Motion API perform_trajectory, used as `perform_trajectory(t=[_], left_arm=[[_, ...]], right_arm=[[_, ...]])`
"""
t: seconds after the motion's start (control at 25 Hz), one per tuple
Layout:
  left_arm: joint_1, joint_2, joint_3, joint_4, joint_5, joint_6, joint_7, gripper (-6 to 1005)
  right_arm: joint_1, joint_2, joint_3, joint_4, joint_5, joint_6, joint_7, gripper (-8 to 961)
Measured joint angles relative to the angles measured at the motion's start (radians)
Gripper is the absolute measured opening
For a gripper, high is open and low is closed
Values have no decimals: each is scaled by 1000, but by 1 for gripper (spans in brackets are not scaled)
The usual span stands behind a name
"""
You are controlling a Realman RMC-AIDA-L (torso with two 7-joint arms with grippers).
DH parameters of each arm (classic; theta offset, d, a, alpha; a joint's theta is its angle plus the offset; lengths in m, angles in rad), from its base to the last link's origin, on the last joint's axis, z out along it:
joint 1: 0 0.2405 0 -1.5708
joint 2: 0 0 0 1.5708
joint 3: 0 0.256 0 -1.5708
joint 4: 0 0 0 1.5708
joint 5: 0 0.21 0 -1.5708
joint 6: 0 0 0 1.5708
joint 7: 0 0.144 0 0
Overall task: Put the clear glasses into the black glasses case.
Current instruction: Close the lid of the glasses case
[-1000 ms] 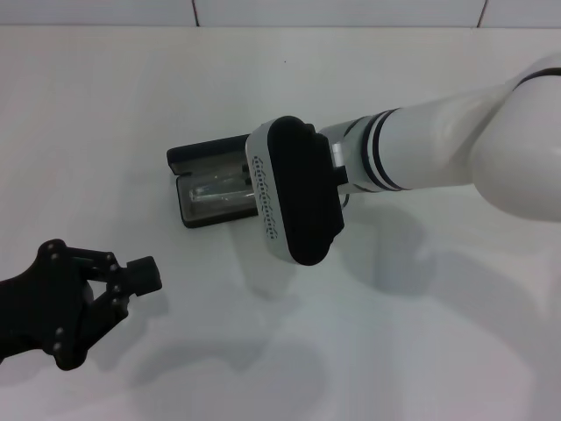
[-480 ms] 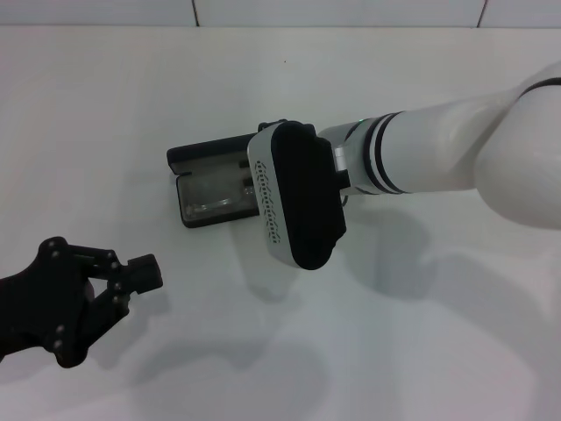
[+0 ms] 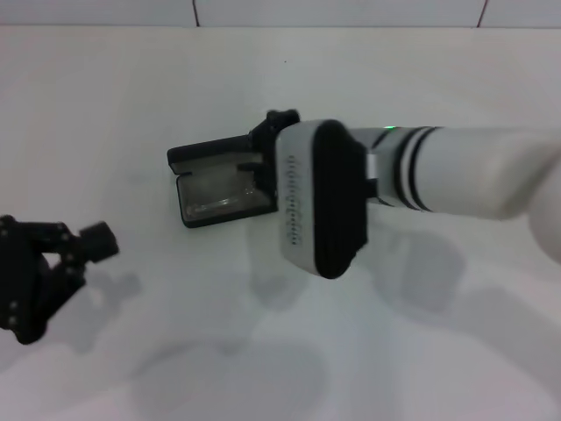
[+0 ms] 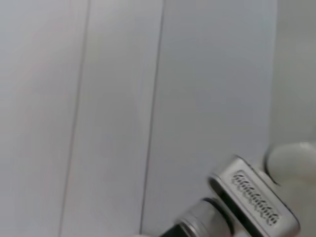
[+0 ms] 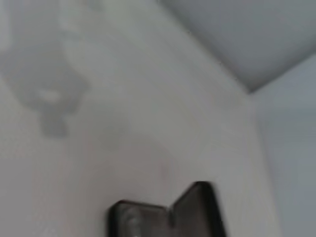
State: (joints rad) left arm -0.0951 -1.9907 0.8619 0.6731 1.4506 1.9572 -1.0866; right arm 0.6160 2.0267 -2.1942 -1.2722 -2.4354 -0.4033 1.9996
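Nearest, the left gripper [image 3: 92,241] hangs high over the white tabletop [image 3: 131,105] at the robot's left, well apart from the work; its dark fingers seem to be drawn together on nothing, though the blur leaves that uncertain.

Farther out, the right arm reaches across from the right, and its wrist housing covers the near end of the black glasses case [image 3: 215,180]. Only a dark tip of the right gripper [image 3: 279,123] shows past the housing, by the raised lid, and whether its fingers are spread or pinched cannot be told.

The case lies open on the tabletop, lid up at the far side. A pale glint in the grey lining looks like the clear glasses [image 3: 215,203], lying in the tray. The right wrist view shows the case cut off at the bottom edge, open, with something pale inside.

By this reading the placing is done or nearly so, and the step in hand is letting go. The next move calls for a clean lift, without catching the lid or dragging a thin arm out. Nothing else stands near the case; the right arm itself blocks the view.
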Motion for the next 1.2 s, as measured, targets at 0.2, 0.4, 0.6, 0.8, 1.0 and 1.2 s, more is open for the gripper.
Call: perform_trajectory(t=[0.2,0.4,0.6,0.8,1.0,1.2], left_arm=[[-15,-18,-68,5,-2,8,-2,48],[-91,-33,-96,-1,-2,8,-2,48],[-153,-36,-97,-3,1,5,-3,48],[-206,-45,-95,-17,8,-4,-3,48],[-273,-56,-97,-62,-1,-101,-34,48],[-392,-75,-89,-100,19,-275,-99,48]], right_arm=[[-127,-2,43,-56,43,88,-11,152],[-208,-14,202,-97,302,49,-11,152],[-237,-13,453,-111,589,-210,-81,151],[-262,-9,723,26,1016,-596,-399,152],[-241,-12,973,382,1268,-993,-610,152],[-203,-20,1214,728,1298,-1308,-797,151]])
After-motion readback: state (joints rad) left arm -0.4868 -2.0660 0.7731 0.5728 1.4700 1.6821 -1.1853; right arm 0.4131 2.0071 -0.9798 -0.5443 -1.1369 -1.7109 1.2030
